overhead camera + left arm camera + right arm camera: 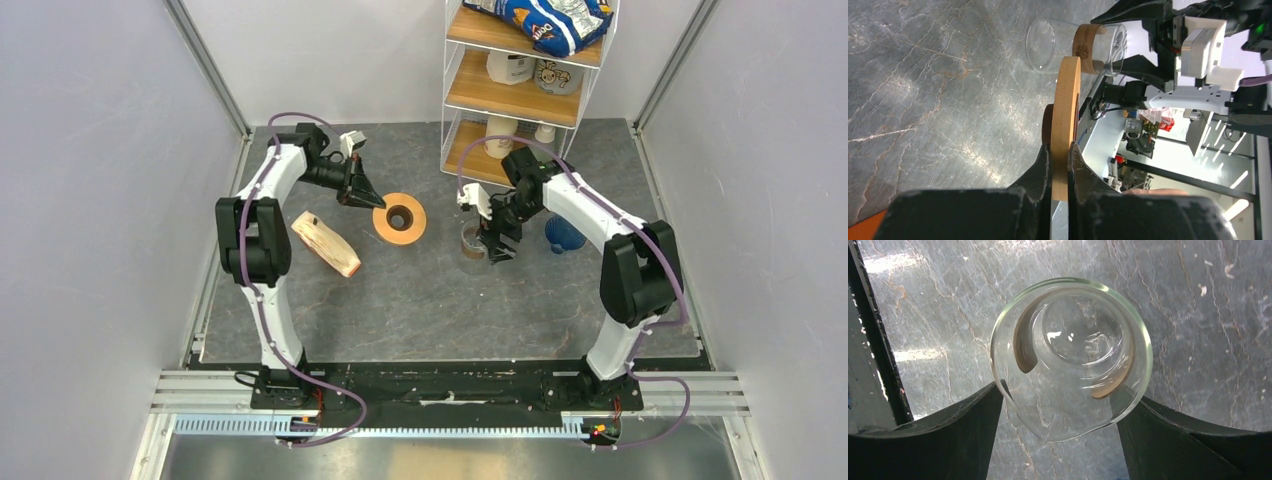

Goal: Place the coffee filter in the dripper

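**benchlurker:** ok, what's the overhead cam giving you?

**me:** My left tool (362,195) is pinched on the edge of the orange-brown ring (412,232), just right of the wedge of stacked paper (325,243) lying on the surface (430,310). Can't tell if the ring is resting flat or lifted a hair. My right tool (492,248) is down over the little glass cup (470,243). The dripper (565,235), dark blue, stands on the surface to the right of that cup, on the far side of my right arm, near the foot of the shelf (520,95) and apart from both tools.

**benchlurker:** and the wrist cams?

**me:** Left wrist: fingers (1040,167) clamped narrow on the ring, which I'm seeing edge-on. Past it is the cup with its wooden band, my other tool straddling it. Right wrist: looking straight down into the cup, jaws wide, one finger on each side of the glass and right up against it. Whether they actually touch, I can't tell.
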`<action>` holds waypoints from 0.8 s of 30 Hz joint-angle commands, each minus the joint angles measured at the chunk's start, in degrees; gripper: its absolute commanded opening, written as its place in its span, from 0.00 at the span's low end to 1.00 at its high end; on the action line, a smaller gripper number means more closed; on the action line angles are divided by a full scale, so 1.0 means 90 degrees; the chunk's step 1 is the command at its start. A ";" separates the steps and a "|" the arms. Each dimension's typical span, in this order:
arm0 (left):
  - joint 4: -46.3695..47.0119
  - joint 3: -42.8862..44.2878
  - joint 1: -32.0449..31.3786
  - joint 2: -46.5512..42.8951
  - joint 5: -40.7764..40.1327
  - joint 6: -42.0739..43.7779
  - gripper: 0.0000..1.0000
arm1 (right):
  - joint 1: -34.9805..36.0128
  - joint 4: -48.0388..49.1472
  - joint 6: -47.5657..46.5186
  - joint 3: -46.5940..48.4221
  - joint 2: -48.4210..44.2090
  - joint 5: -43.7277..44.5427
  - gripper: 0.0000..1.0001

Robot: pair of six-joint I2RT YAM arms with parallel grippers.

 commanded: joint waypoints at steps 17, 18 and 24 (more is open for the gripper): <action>0.0537 -0.0710 0.0232 -0.1160 0.1054 -0.0573 0.02 | 0.0938 0.0925 0.1052 0.0804 0.0311 -0.0549 0.93; 0.0535 -0.0711 0.0222 -0.1178 0.1090 -0.0584 0.02 | 0.0919 0.0920 0.1174 0.0845 0.0229 -0.0535 0.96; 0.0553 -0.0682 0.0017 -0.1265 0.1343 -0.0639 0.02 | 0.0364 0.0589 0.2193 0.1135 -0.0467 -0.0801 0.97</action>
